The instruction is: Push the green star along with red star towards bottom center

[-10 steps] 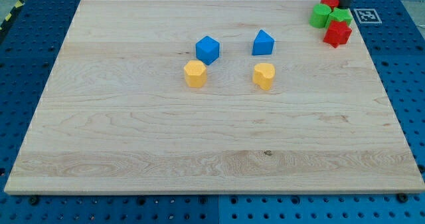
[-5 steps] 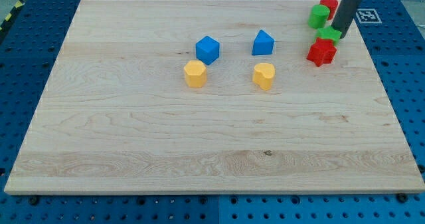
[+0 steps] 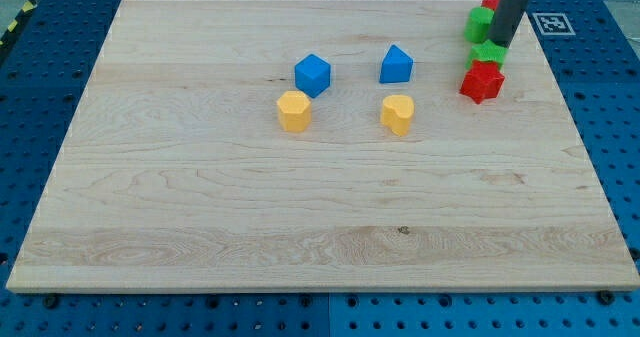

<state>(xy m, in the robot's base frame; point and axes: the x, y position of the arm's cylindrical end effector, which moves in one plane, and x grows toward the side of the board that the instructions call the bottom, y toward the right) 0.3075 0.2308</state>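
Observation:
The red star [image 3: 481,81] lies near the board's top right. The green star [image 3: 488,54] touches it just above, partly hidden by my rod. My tip [image 3: 499,45] rests at the green star's upper right edge, between it and the other green block [image 3: 479,23]. A red block [image 3: 491,2] peeks out behind the rod at the top edge.
A blue cube [image 3: 312,74] and a blue block [image 3: 396,64] sit at the upper middle of the wooden board [image 3: 200,227]. A yellow hexagon [image 3: 294,110] and a yellow heart [image 3: 397,114] lie just below them. A printed marker tag [image 3: 549,22] is at the top right corner.
The rod came down from the top right corner and pushed the green star and red star down and to the left, away from the other green and red blocks.

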